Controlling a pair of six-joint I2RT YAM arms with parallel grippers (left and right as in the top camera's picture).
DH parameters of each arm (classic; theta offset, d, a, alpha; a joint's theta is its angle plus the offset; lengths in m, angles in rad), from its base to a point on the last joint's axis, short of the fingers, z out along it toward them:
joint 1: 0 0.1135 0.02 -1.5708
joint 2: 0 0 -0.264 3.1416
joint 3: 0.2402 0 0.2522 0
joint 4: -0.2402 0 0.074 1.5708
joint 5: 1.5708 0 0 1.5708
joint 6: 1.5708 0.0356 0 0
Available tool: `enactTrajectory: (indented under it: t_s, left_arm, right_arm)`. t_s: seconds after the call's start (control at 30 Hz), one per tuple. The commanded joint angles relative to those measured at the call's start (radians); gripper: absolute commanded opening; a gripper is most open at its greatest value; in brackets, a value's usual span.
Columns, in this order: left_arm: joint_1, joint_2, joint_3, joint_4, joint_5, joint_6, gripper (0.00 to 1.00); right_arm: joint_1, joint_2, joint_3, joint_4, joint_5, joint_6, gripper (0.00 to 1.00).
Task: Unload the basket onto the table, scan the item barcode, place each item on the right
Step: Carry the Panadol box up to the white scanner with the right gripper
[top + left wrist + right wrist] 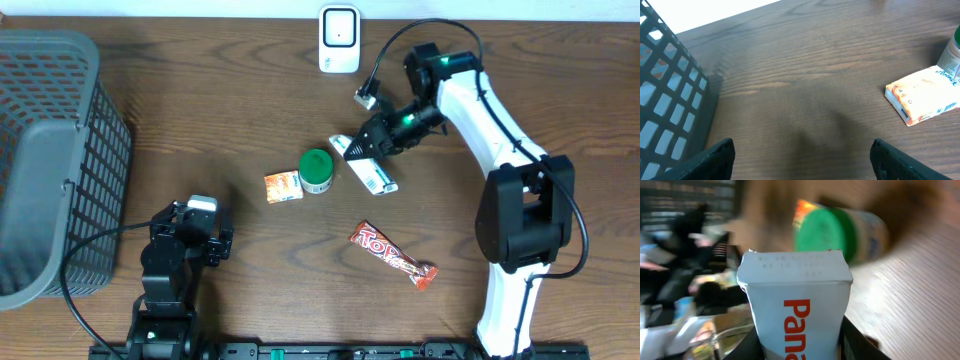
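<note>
The right gripper (368, 140) had its jaws clamped on the white "Pana" box (797, 290), just beside the green-lidded jar (317, 170). The grasp looked done; next the box's barcode needed presenting to the scanner (339, 38). The left gripper (802, 162) hung with jaws spread wide.

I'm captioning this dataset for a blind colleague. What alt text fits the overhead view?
The right gripper has its jaws shut on a white box, beside a green-lidded jar, an orange packet and a red candy bar. The left gripper sits with jaws open near a grey basket; a white scanner stands at the far edge.
</note>
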Motion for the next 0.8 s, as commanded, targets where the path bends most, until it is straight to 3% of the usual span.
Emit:
enactTrajectory:
  t_s: [0.0, 0.2, 0.27, 0.33, 0.4, 0.57, 0.77]
  left_arm:
    - [-0.003, -0.005, 0.000, 0.003, -0.009, -0.010, 0.87]
    - [-0.003, -0.005, 0.000, 0.003, -0.009, -0.010, 0.87]
    - [-0.003, -0.005, 0.000, 0.003, -0.009, -0.010, 0.87]
    - [-0.003, -0.005, 0.000, 0.003, -0.009, -0.010, 0.87]
    - [-0.003, -0.005, 0.000, 0.003, -0.009, -0.010, 0.87]
    - [-0.003, -0.005, 0.000, 0.003, -0.009, -0.010, 0.87]
    - [-0.003, -0.005, 0.000, 0.003, -0.009, -0.010, 0.87]
  right_arm:
    - [-0.020, 0.000, 0.023, 0.000, -0.204, -0.106, 0.27]
    - [-0.022, 0.000, 0.023, 0.040, -0.115, -0.105, 0.25]
    - [-0.011, 0.000, 0.023, 0.111, -0.016, -0.042, 0.22]
    - [0.001, 0.000, 0.023, 0.214, 0.120, 0.110, 0.21]
    - [0.015, 0.000, 0.023, 0.301, 0.205, 0.193, 0.24]
    - [0.052, 0.000, 0.025, 0.504, 0.291, 0.252, 0.28]
    - [0.094, 0.001, 0.025, 0.696, 0.540, 0.245, 0.28]
